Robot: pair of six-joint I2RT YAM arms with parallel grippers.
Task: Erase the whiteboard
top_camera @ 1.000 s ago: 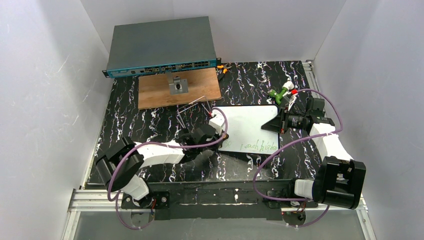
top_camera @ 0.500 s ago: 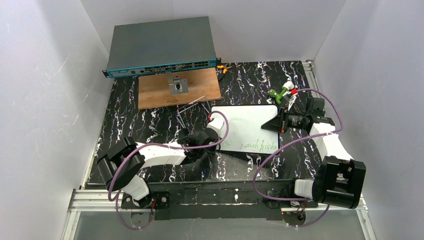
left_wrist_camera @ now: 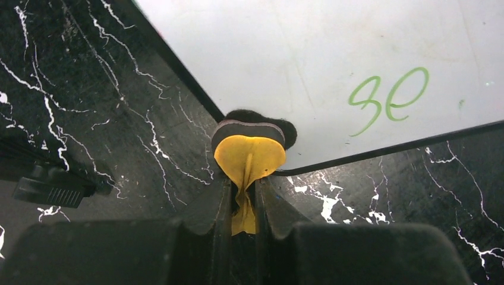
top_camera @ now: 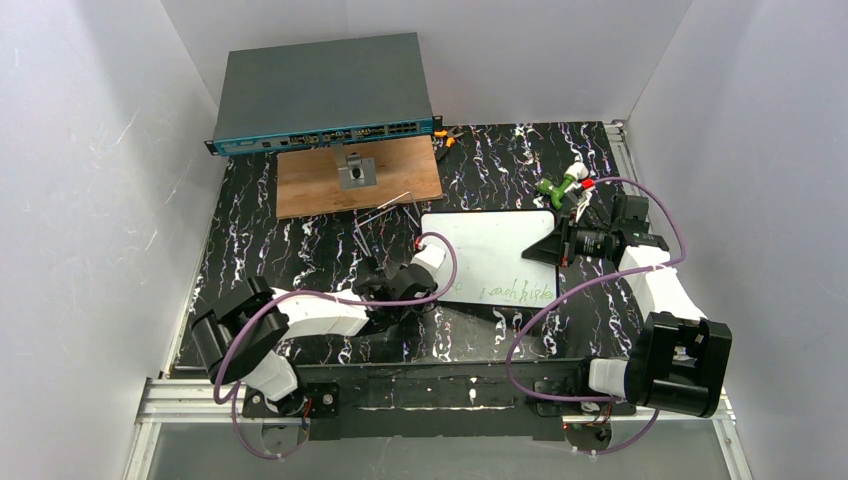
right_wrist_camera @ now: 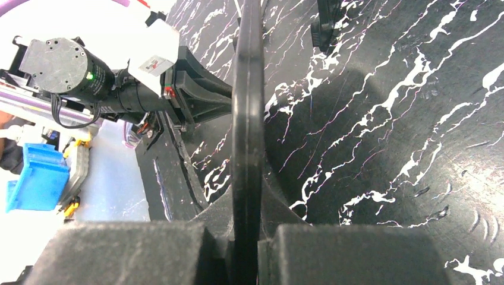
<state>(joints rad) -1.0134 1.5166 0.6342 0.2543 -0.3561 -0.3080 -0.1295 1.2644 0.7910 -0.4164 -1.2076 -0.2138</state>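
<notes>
Though seemingly rim-clamped, one whiteboard (top_camera: 492, 250).

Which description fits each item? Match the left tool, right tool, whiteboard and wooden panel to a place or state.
Column one:
1 left tool
2 right tool
3 whiteboard
4 wooden panel

Column two:
A carries green writing
B shut on the whiteboard's edge
C shut on a yellow eraser
D lies in front of the grey switch box

Pairs: 1-C, 2-B, 3-A, 4-D
</notes>
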